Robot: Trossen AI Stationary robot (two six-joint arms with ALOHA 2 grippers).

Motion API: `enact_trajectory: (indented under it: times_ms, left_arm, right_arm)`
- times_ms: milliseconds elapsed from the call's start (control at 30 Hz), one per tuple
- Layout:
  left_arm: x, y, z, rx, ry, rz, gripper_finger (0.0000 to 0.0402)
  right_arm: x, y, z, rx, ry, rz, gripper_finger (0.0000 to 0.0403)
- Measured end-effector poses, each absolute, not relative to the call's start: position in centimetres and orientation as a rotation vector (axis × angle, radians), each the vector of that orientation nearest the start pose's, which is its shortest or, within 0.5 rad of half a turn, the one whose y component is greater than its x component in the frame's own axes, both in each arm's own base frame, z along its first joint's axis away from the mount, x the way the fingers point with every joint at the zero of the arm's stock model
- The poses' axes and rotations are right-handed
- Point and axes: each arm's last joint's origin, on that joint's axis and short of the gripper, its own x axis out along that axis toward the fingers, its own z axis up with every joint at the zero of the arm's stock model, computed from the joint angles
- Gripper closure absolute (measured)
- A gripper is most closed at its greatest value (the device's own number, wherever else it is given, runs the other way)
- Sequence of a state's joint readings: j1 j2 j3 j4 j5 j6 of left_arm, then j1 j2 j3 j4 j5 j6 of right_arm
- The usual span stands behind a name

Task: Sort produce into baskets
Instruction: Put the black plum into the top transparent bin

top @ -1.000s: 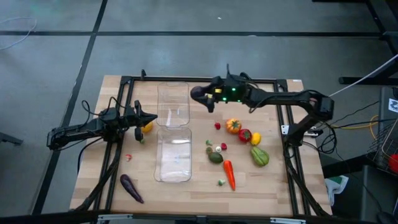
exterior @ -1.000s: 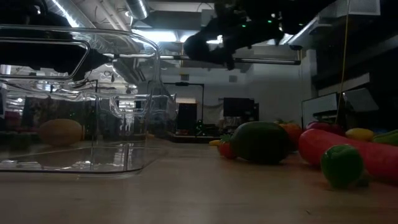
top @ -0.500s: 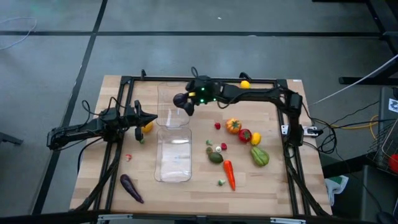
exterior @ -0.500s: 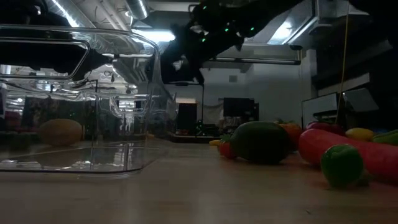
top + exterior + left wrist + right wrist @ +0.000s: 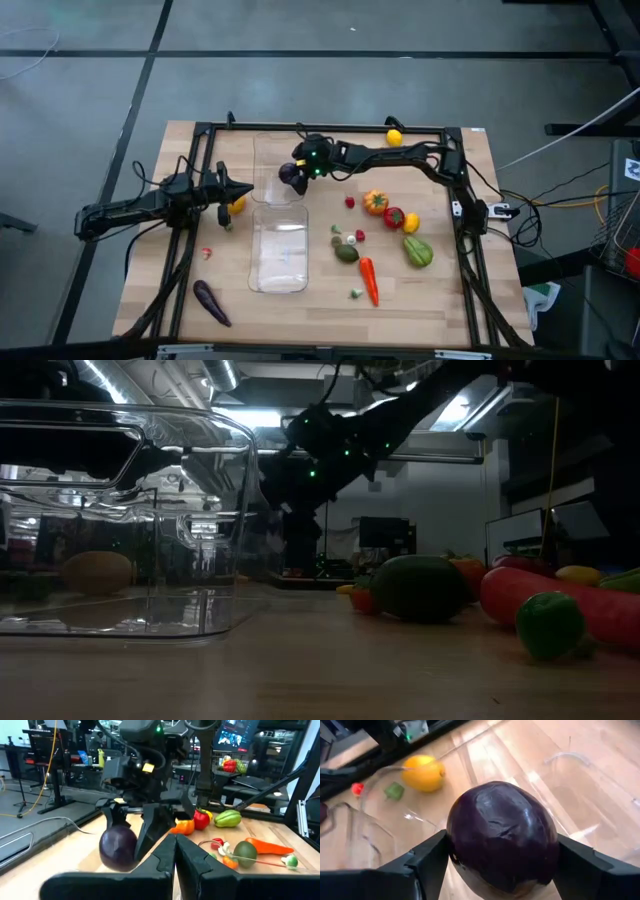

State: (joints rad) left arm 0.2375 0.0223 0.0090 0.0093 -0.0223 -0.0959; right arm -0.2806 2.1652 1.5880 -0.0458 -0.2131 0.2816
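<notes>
The right gripper point(image 5: 291, 174) holds a round dark purple fruit point(image 5: 501, 836), its two fingers point(image 5: 427, 862) pressed against either side. A second ago this arm was over the bare table to the right of the far basket point(image 5: 278, 168); half a second ago it had reached that basket's right edge, and now it sits lower, over the basket's right side, with the purple fruit point(image 5: 289, 172) above the clear floor. From the low view it looks to hang above the basket rather than rest in it, though the see-through walls make that hard to judge.

The left gripper point(image 5: 226, 195) waits where it was in both earlier frames, at the left of the table, just left of the gap between the two baskets, with a lemon point(image 5: 237, 205) beside it. Its jaws are closed together with nothing between them.

The near basket point(image 5: 278, 257) looks to hold nothing. To the right of the baskets lie an orange pepper point(image 5: 375, 202), a red pepper point(image 5: 394, 217), a green vegetable point(image 5: 417, 251), an avocado point(image 5: 346, 252) and a carrot point(image 5: 368, 280), all unmoved. An aubergine point(image 5: 211, 302) lies at the near left, and another lemon point(image 5: 394, 136) sits at the far edge.
</notes>
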Motion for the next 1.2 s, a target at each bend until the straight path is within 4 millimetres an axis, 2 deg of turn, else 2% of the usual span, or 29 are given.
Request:
enact_trajectory:
  times_ms: [333,1200]
  left_arm:
    - [9.56,2.38,16.58,-0.097,-0.009,0.260,0.0394]
    - [9.56,2.38,16.58,-0.097,-0.009,0.260,0.0394]
  right_arm:
    - [46.78,-12.84,17.37,0.431,0.614,-0.153,0.0111]
    - [47.02,-12.91,17.72,0.422,0.570,-0.147,0.0111]
